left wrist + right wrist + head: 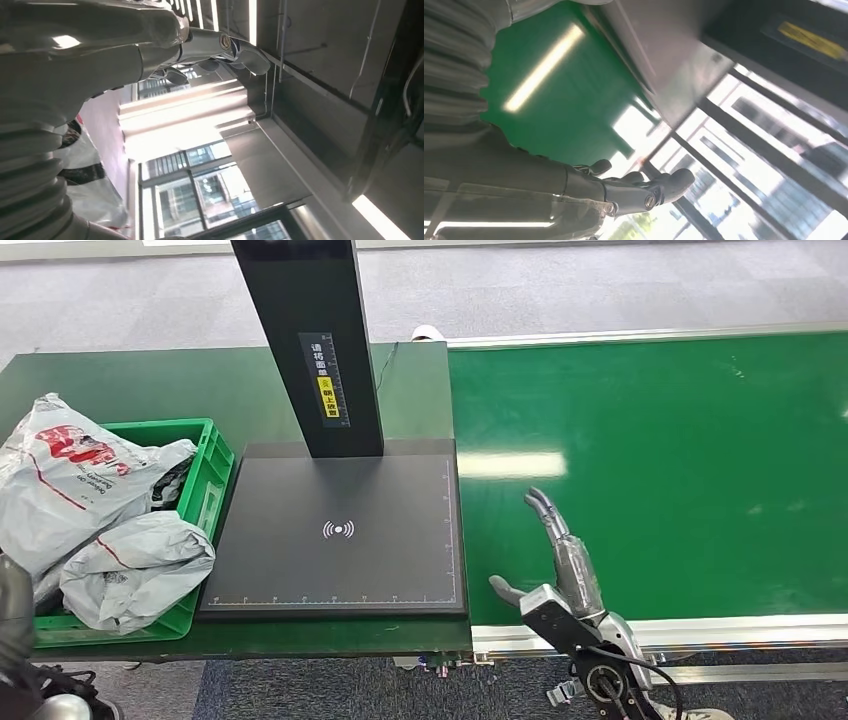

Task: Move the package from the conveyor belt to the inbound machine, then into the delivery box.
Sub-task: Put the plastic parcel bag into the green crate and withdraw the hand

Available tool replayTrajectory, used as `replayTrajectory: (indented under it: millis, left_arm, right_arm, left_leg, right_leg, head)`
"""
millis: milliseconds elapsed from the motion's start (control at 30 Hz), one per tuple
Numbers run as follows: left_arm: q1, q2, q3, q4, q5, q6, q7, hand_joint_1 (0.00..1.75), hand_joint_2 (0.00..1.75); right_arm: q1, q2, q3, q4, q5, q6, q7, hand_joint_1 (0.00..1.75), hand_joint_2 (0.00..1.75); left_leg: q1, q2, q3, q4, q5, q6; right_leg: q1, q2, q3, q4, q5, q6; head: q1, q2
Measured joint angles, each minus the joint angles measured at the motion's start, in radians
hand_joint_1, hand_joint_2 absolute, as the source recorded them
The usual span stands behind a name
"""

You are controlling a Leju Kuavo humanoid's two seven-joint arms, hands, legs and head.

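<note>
Grey carpet runs behind a dark green table (120, 380) and the bright green conveyor belt (650, 470) joined to its right side. On the table sits the inbound machine (338, 530), a flat black scanning platform with a wireless mark at its middle and a black column rising from its back edge, bearing a label with a yellow patch. Left of the platform, touching its edge, stands the green delivery box (208, 485), heaped with grey plastic mailer packages (135, 565) printed in red; one package (60, 475) leans over the box's left rim.

Well apart from them, across the whole platform, the right hand (560, 565) hovers over the belt's near left corner, just right of the platform. Its fingers are stretched forward and slightly apart, the thumb poking out to the left, nothing held. The right wrist view shows the same hand (634, 187) empty against the green belt.

At the table's near left corner, beside the box, part of the left arm (15, 625) shows. In the left wrist view the left hand (210, 55) has its fingers extended and loosely curved, gripping nothing, with crumpled grey package plastic (95, 175) close beside the wrist.
</note>
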Motion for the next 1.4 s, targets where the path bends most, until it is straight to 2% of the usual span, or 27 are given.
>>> replayTrajectory:
  millis: [67, 133, 200, 400, 633, 767, 867, 1000, 1167, 1200, 1300, 1333, 1400]
  left_arm:
    - [0.007, 0.021, -0.051, -0.032, 0.069, -0.014, 0.000, 0.00, 1.75]
    - [0.011, 0.050, -0.121, -0.050, 0.142, -0.071, 0.000, 0.00, 1.75]
    - [0.012, 0.073, -0.188, -0.053, 0.148, -0.122, 0.000, 0.00, 1.75]
    - [0.010, 0.124, -0.352, -0.039, 0.006, -0.062, 0.000, 0.00, 1.75]
    - [-0.050, 0.143, -0.404, 0.050, 0.022, -0.160, 0.000, 0.00, 1.75]
    - [-0.058, 0.154, -0.424, 0.057, 0.078, -0.238, 0.000, 0.00, 1.75]
    - [-0.044, 0.155, -0.451, 0.057, 0.078, -0.304, 0.000, 0.00, 1.75]
    - [-0.039, 0.166, -0.539, 0.052, 0.050, -0.252, 0.000, 0.00, 1.75]
    - [-0.024, 0.198, -0.639, 0.004, -0.019, -0.138, 0.000, 0.00, 1.75]
    - [-0.017, 0.203, -0.645, -0.007, -0.028, -0.128, 0.000, 0.00, 1.31]
    - [0.026, 0.211, -0.649, -0.035, -0.066, -0.070, 0.000, 0.00, 1.31]
    - [0.045, 0.212, -0.647, -0.040, -0.069, -0.047, 0.000, 0.00, 1.75]
    - [0.086, 0.213, -0.633, -0.043, -0.053, -0.015, 0.000, 0.00, 1.75]
  right_arm:
    - [0.003, 0.003, -0.020, -0.036, -0.047, -0.027, -0.041, 0.00, 1.75]
    - [0.010, 0.003, -0.042, -0.083, -0.089, -0.047, -0.069, 0.00, 1.75]
    - [0.016, 0.003, -0.063, -0.130, -0.110, -0.056, -0.083, 0.00, 1.75]
    - [0.019, -0.009, -0.094, -0.233, -0.055, -0.073, -0.085, 0.00, 1.75]
    - [-0.004, -0.045, -0.134, -0.284, -0.022, -0.073, -0.053, 0.00, 1.75]
    - [-0.012, -0.074, -0.167, -0.291, -0.068, -0.040, -0.038, 0.00, 1.75]
    - [0.000, -0.097, -0.203, -0.291, -0.152, -0.020, -0.058, 0.00, 1.75]
    - [0.044, -0.105, -0.274, -0.315, -0.230, -0.059, -0.121, 0.00, 1.75]
    - [0.147, -0.100, -0.370, -0.411, -0.280, -0.110, -0.135, 0.00, 1.75]
    - [0.175, -0.096, -0.389, -0.436, -0.271, -0.120, -0.129, 0.00, 1.75]
    - [0.271, -0.079, -0.438, -0.515, -0.144, -0.172, -0.105, 0.00, 1.75]
    - [0.302, -0.073, -0.453, -0.539, -0.093, -0.188, -0.096, 0.00, 1.75]
    - [0.355, -0.055, -0.481, -0.580, -0.023, -0.204, -0.080, 0.00, 1.75]
  left_leg:
    - [0.000, 0.000, 0.000, 0.000, 0.000, 0.000]
    - [0.000, 0.000, 0.001, 0.000, 0.000, 0.000]
    - [0.000, 0.000, 0.001, 0.000, 0.000, 0.000]
    - [0.000, 0.001, 0.001, 0.000, 0.000, 0.000]
    - [0.000, 0.001, 0.002, 0.000, 0.000, 0.001]
    - [0.000, 0.000, 0.002, 0.000, 0.000, 0.001]
    - [-0.001, 0.000, 0.002, 0.001, 0.000, 0.001]
    - [-0.001, -0.001, 0.001, 0.001, -0.001, 0.001]
    - [0.000, -0.001, 0.000, 0.000, -0.002, 0.001]
    - [0.000, -0.001, 0.000, 0.000, -0.002, 0.001]
    - [0.000, 0.000, 0.001, 0.000, -0.003, 0.001]
    - [0.000, 0.000, 0.001, 0.000, -0.004, 0.001]
    - [0.000, 0.000, 0.001, 0.000, -0.005, 0.001]
  right_leg:
    - [0.000, 0.000, 0.000, 0.000, 0.000, 0.000]
    - [0.000, 0.000, 0.001, 0.000, 0.000, 0.000]
    - [0.000, 0.000, 0.002, 0.000, 0.000, 0.000]
    - [0.000, 0.000, 0.001, 0.000, 0.000, 0.000]
    - [0.000, 0.000, 0.002, 0.000, 0.000, 0.000]
    - [0.000, 0.000, 0.002, 0.000, 0.000, 0.000]
    - [-0.001, 0.000, 0.002, 0.000, 0.000, 0.000]
    - [-0.001, 0.000, 0.001, 0.000, 0.000, 0.000]
    - [0.000, 0.000, 0.001, 0.000, -0.001, 0.000]
    - [0.000, 0.000, 0.001, 0.000, -0.001, 0.000]
    - [0.000, 0.000, 0.001, 0.000, -0.002, 0.001]
    - [0.000, 0.000, 0.002, 0.000, -0.002, 0.001]
    - [0.000, 0.000, 0.001, 0.000, -0.003, 0.001]
  head:
    - [0.000, 0.000]
    - [0.000, 0.000]
    - [0.000, 0.000]
    - [0.000, 0.000]
    - [0.000, 0.000]
    - [0.000, 0.000]
    - [0.000, 0.000]
    - [0.000, 0.000]
    - [0.000, 0.000]
    - [0.000, 0.000]
    - [0.000, 0.000]
    - [0.000, 0.000]
    - [0.000, 0.000]
